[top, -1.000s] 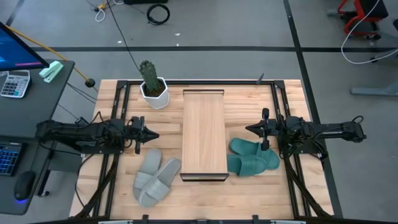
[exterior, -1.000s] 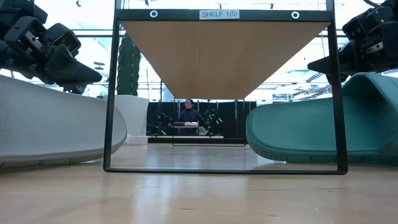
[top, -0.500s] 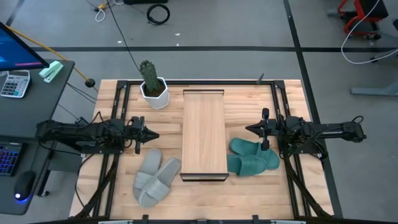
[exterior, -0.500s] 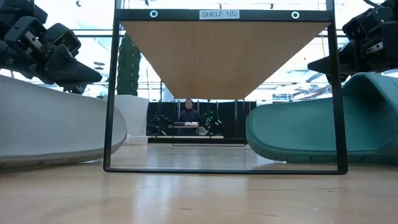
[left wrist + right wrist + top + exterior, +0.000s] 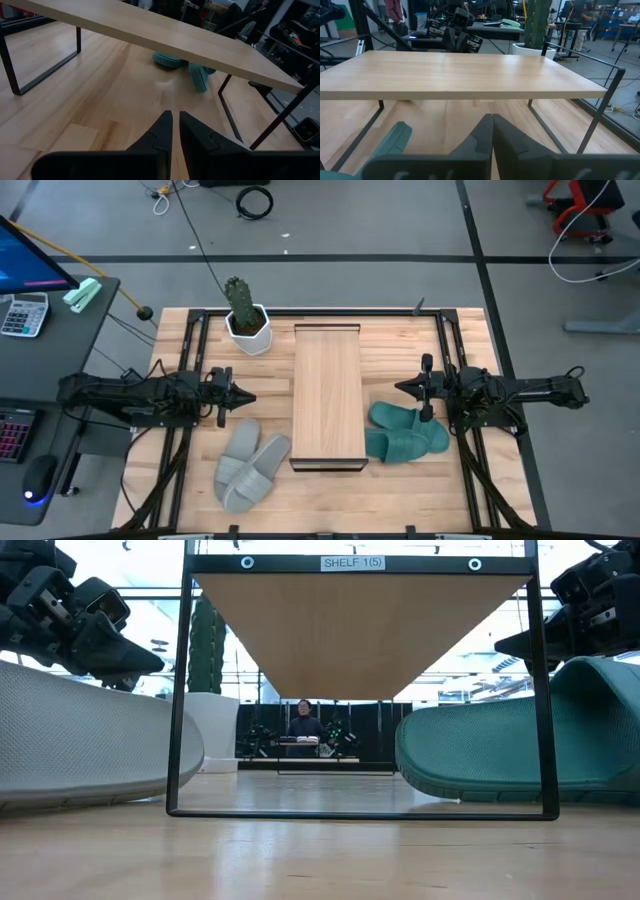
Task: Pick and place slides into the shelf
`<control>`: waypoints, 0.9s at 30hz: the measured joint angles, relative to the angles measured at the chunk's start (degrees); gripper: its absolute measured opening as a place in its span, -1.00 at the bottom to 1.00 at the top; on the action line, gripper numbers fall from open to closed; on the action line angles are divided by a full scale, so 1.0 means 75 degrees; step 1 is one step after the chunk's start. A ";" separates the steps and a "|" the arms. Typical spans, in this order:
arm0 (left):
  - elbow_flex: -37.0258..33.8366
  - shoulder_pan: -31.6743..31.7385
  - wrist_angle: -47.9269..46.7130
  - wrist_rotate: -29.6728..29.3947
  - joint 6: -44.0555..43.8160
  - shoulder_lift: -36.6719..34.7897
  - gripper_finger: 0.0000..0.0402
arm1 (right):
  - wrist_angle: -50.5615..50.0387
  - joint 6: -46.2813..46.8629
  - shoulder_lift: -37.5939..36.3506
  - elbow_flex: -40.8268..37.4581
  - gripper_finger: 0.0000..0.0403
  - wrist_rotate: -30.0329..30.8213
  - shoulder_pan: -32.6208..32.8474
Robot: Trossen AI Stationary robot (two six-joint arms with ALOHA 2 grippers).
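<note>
A long light wood shelf with a thin dark metal frame [image 5: 327,396] stands in the middle of the slatted wooden tabletop [image 5: 390,345], its board bare. To its left, toward the near edge, lies a pair of light grey foam slide sandals [image 5: 248,465], side by side and angled, just beside the shelf's near left corner. On the other side sits a pair of teal green foam slide sandals [image 5: 404,432], close against the shelf's right edge near its front end. From table height the grey sole [image 5: 90,740] fills the left and the teal one [image 5: 520,740] the right, with the shelf frame [image 5: 362,562] between them, carrying a small label on its top bar.

The left gripper [image 5: 243,397] hangs above the table just left of the shelf, beyond the grey pair, its fingers [image 5: 162,131] drawn nearly together with only a thin slit between them, gripping nothing. The right gripper [image 5: 400,388] hovers right of the shelf, just beyond the teal pair, its fingers [image 5: 485,132] pressed together, empty as well.

A green cactus in a white faceted pot [image 5: 243,315] stands at the far left corner of the table. Far behind, a person [image 5: 303,730] stands at a bench.
</note>
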 joint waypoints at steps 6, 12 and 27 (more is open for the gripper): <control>0.0003 0.0001 0.0001 0.0000 0.0000 0.0001 -0.84 | 0.0000 0.0000 0.0000 0.0000 -0.92 0.0002 0.0000; 0.0002 0.0001 -0.0001 0.0000 0.0000 0.0000 -0.86 | 0.0001 0.0000 -0.0003 0.0000 -0.92 0.0002 0.0003; 0.0003 -0.0001 -0.0001 0.0000 -0.0002 0.0001 -0.83 | 0.0001 0.0000 -0.0001 0.0000 -0.92 0.0001 0.0002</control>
